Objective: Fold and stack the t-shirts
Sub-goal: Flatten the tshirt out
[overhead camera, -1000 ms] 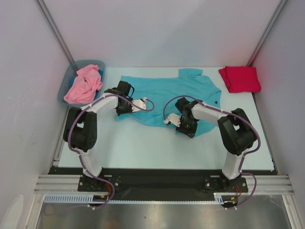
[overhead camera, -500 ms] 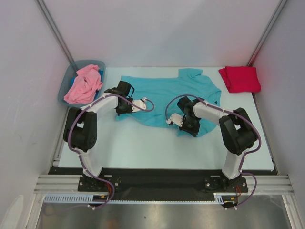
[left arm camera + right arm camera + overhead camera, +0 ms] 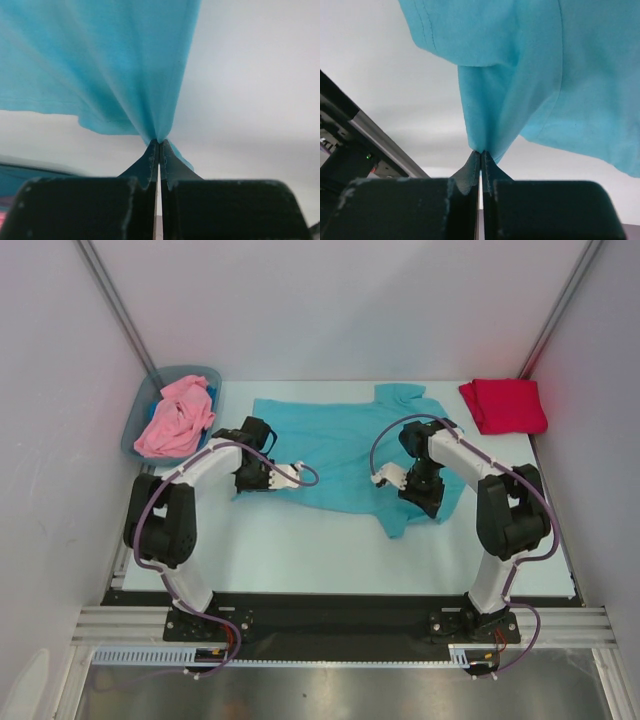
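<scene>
The teal t-shirt (image 3: pixel 340 435) lies spread across the middle of the table, its near edge pulled up at two places. My left gripper (image 3: pixel 252 480) is shut on the shirt's near left corner; in the left wrist view the teal cloth (image 3: pixel 100 60) fans out from the closed tips (image 3: pixel 159 142). My right gripper (image 3: pixel 420 492) is shut on the near right part, and a flap hangs below it. The right wrist view shows cloth (image 3: pixel 530 65) bunched into the closed tips (image 3: pixel 481 152). A folded crimson t-shirt (image 3: pixel 503 405) lies at the back right. A crumpled pink t-shirt (image 3: pixel 175 418) fills the bin.
The grey-blue plastic bin (image 3: pixel 190 370) stands at the back left corner, against a slanted frame post. White walls close in the table on three sides. The arms' base rail runs along the near edge.
My right gripper has shut on the teal shirt's near edge and moved right and back, lifting the cloth with it. The left gripper has shifted slightly left, still holding its corner.
</scene>
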`<control>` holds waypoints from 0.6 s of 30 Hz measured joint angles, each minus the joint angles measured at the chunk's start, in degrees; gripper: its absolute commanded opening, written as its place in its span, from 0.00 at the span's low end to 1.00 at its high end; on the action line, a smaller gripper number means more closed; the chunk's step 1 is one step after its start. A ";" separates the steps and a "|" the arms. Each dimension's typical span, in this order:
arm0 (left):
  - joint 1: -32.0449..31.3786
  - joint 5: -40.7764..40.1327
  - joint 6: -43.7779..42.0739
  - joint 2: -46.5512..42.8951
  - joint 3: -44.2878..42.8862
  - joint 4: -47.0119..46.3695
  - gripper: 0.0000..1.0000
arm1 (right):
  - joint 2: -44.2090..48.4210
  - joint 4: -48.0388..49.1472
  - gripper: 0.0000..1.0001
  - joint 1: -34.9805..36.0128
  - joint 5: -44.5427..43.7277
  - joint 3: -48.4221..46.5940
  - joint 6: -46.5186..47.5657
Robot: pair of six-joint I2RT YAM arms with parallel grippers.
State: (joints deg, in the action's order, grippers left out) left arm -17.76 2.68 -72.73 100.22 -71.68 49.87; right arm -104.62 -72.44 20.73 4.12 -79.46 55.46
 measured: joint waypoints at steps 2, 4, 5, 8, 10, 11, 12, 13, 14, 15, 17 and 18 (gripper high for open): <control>0.02 0.22 -1.14 -0.26 0.00 1.86 0.00 | 0.00 -1.22 0.00 -0.37 0.00 0.00 1.05; 0.07 0.46 -2.23 -0.28 0.00 3.67 0.01 | 0.00 -1.77 0.00 -0.52 0.02 0.00 1.99; 0.07 0.50 -2.67 -0.28 0.00 4.42 0.00 | 0.00 -1.99 0.00 -0.61 0.00 0.00 2.40; 0.09 0.52 -3.82 -0.28 0.00 6.38 0.00 | 0.00 -2.45 0.00 -0.79 -0.22 0.00 3.76; 0.09 0.55 -4.13 -0.28 0.00 7.23 0.00 | 0.00 -2.60 0.00 -0.96 -0.24 0.00 4.68; 0.11 0.59 -4.31 -0.28 0.00 7.65 0.00 | 0.00 -2.64 0.00 -1.22 -0.22 0.00 5.03; 0.11 0.63 -4.35 -0.28 0.00 8.11 0.00 | 0.00 -2.71 0.00 -1.55 -0.22 0.00 5.42; 0.11 0.72 -4.35 -0.28 0.00 8.48 0.00 | 0.00 -2.75 0.00 -1.88 -0.22 0.00 5.90; 0.11 0.79 -4.35 -0.28 0.00 8.81 0.00 | 0.00 -2.75 0.00 -2.29 -0.22 0.00 6.34; 0.13 0.83 -4.35 -0.28 0.00 9.14 0.00 | 0.00 -2.75 0.00 -2.64 -0.24 0.00 6.73; 0.15 1.01 -4.35 -0.28 0.00 9.51 0.00 | 0.00 -2.78 0.00 -3.26 -0.42 0.00 7.50; 0.15 1.07 -4.35 -0.28 0.00 9.62 0.00 | 0.00 -2.78 0.00 -3.54 -0.55 0.00 7.74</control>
State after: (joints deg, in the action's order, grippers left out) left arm -17.61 3.75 -77.08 99.94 -71.68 59.48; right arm -104.62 -75.22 17.19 3.57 -79.46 63.20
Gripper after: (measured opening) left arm 0.007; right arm 0.010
